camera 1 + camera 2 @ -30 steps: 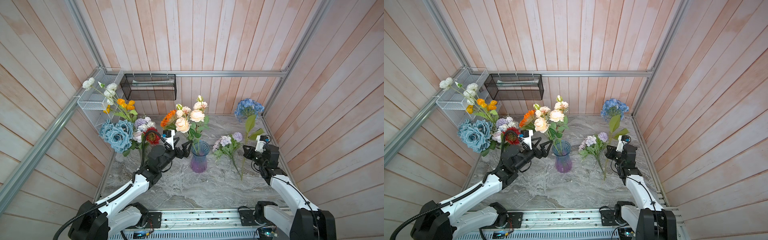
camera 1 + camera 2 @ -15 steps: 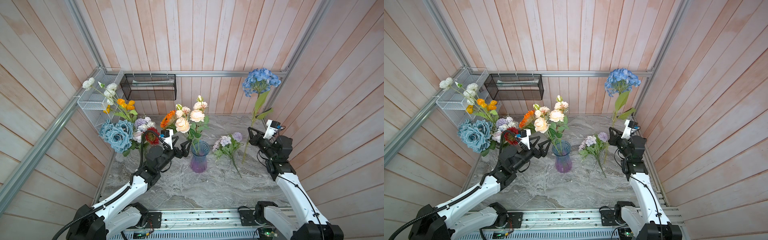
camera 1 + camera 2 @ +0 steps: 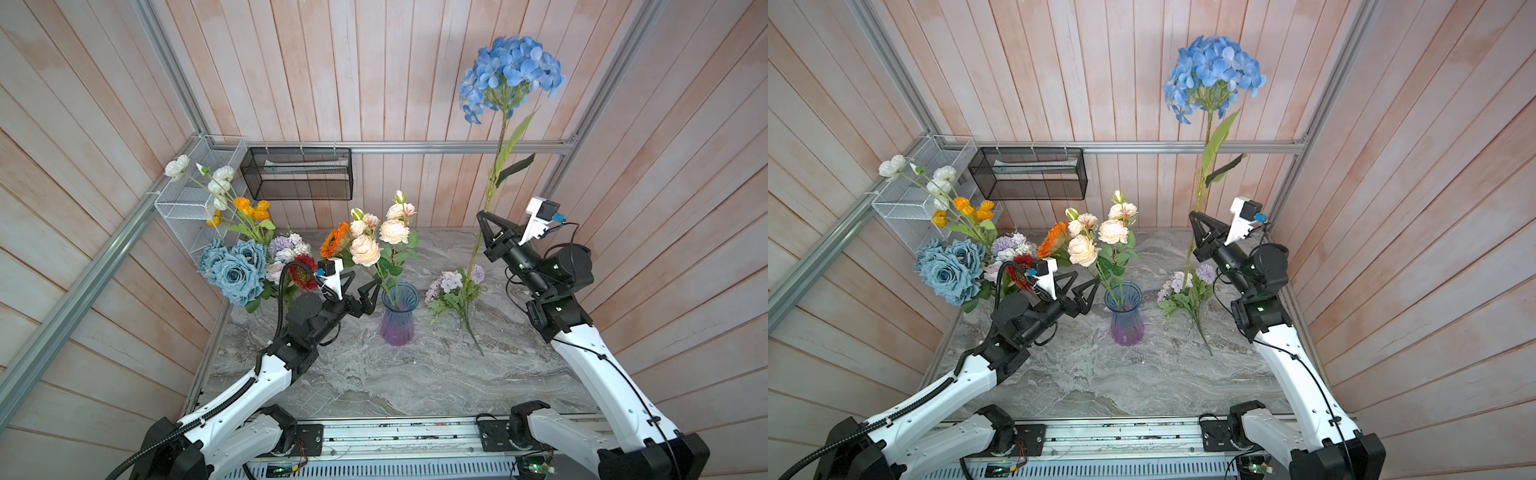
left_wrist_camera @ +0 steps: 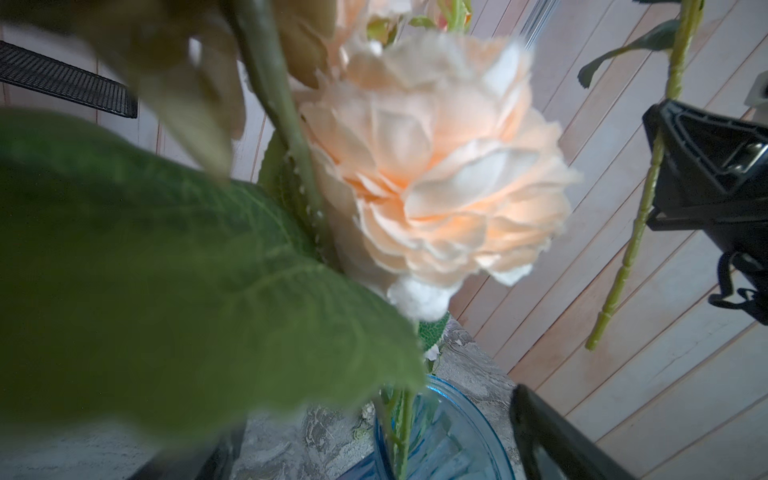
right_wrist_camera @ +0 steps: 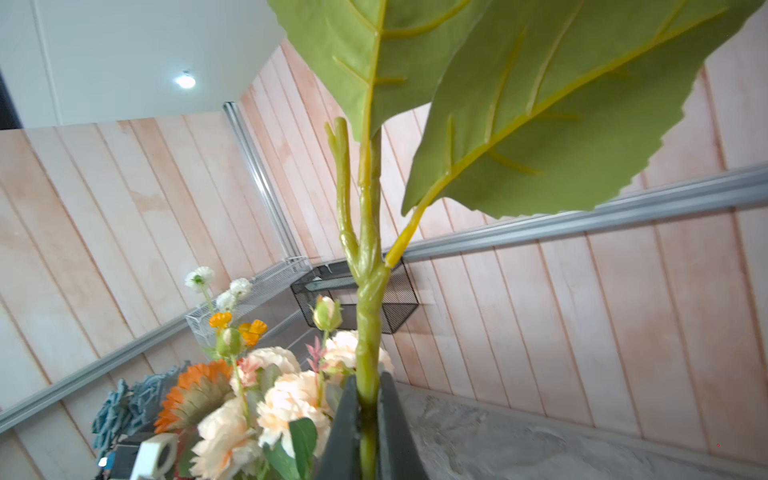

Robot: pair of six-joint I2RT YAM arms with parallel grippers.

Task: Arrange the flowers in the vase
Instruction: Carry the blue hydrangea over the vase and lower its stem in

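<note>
clamped on the hydrangea [image 3: 513, 70] stem with the right gripper [image 3: 481, 217], bloom high, stem end dangling right of the vase [image 3: 397, 318]. spread empty at the left gripper [image 3: 365, 279], beside the vase. best to swing across slowly, keep the stem plumb, lower beside the roses [image 3: 365, 249].

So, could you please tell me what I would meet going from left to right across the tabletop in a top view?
Blue roses → red sunflower → left end effector → vase → lilac spray.
</note>
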